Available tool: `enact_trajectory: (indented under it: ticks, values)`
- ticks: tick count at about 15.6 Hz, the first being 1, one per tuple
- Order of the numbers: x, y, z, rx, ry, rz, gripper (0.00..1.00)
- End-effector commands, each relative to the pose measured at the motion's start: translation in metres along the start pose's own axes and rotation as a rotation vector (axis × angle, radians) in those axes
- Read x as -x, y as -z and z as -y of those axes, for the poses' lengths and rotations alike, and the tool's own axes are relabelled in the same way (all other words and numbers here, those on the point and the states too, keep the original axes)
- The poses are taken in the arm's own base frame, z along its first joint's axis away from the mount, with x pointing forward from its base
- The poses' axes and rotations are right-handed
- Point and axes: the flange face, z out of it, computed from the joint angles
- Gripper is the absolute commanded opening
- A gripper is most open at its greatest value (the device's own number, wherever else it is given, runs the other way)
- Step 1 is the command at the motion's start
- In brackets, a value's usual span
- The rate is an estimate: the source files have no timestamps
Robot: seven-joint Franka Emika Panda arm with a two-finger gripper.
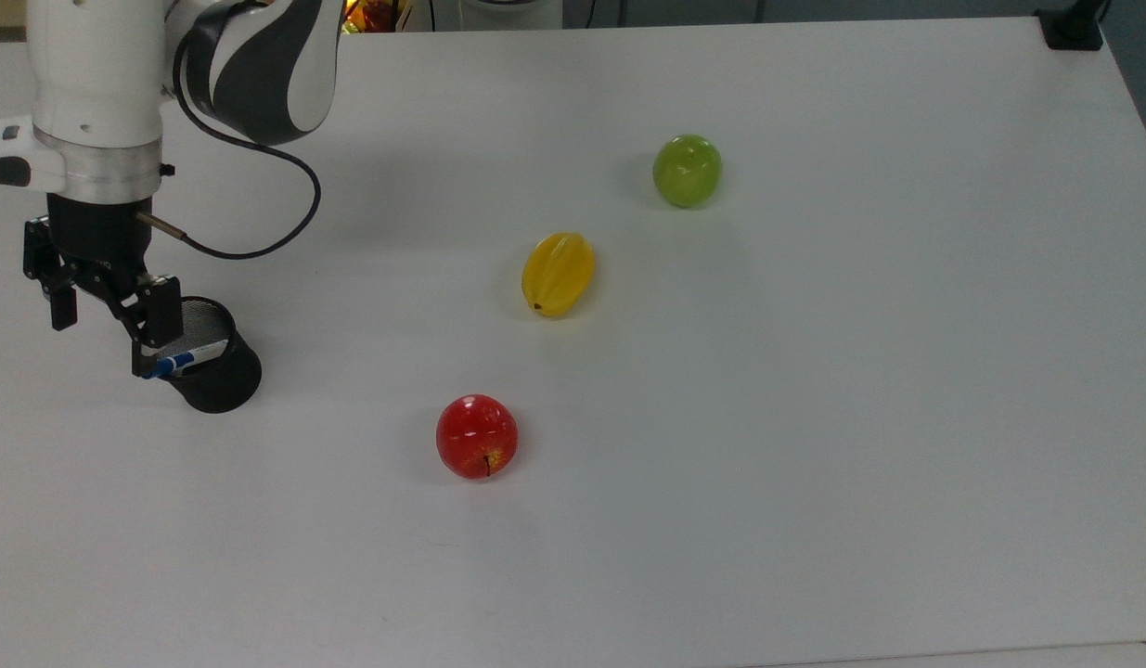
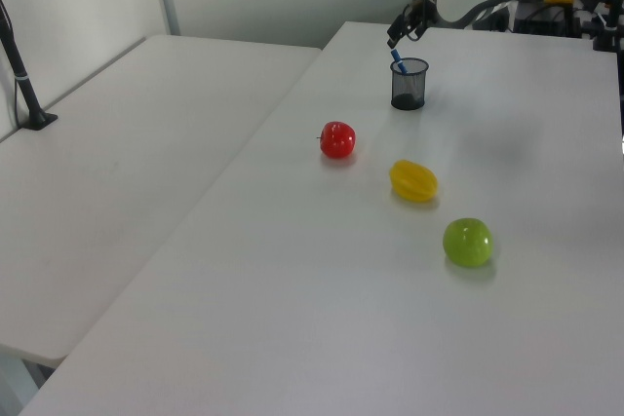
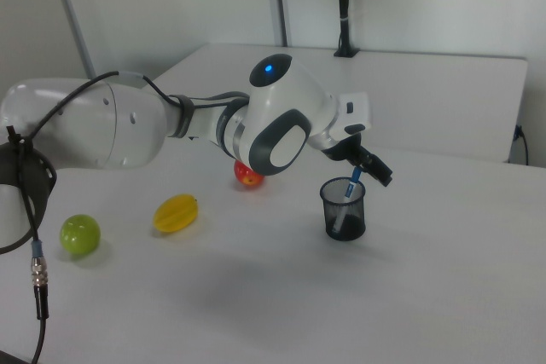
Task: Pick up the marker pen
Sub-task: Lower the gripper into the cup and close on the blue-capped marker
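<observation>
Tool (image 1: 104,339) hangs over the cup (image 1: 211,366) near the table's (image 1: 814,417) left edge in the top view, fingers spread apart and grasping nothing. One finger (image 1: 150,320) sits at the cup's rim, right by the blue cap of the pen (image 1: 185,357); the other finger (image 1: 62,301) is outside the cup, over bare table. The pen stands tilted inside the black mesh cup, cap end protruding above the rim; the left view shows the same pen (image 2: 397,60) leaning out of the cup (image 2: 409,84), with the tool (image 2: 401,28) just above it. In the right view, the tool (image 3: 368,166) is beside the pen's (image 3: 351,187) upper end. Contact between finger and pen cannot be confirmed. A red apple (image 1: 477,436), yellow fruit (image 1: 558,273) and green apple (image 1: 687,170) lie well apart from the cup, in a diagonal line toward the table's middle.
</observation>
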Motion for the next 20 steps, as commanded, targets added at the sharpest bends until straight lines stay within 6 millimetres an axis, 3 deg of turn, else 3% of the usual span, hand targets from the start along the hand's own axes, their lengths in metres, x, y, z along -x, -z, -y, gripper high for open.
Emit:
enact_trajectory:
  ticks: [1,4,5,6,7,12,17,20]
  values:
    - [0.000,-0.013,0.016,-0.002,0.042,-0.008,1.00]
    - [0.004,-0.015,0.028,-0.007,0.069,0.002,0.93]
    - [0.004,-0.015,0.029,-0.004,0.074,0.004,0.80]
    - [0.004,-0.015,0.030,-0.003,0.080,0.004,0.56]
    - [0.004,-0.014,0.029,-0.002,0.081,0.004,0.42]
    - [0.002,-0.009,0.029,0.000,0.087,0.011,0.00]
    - [-0.012,0.015,0.023,-0.001,0.077,-0.011,0.00]
    - [-0.033,0.052,0.008,-0.014,0.038,-0.064,0.00]
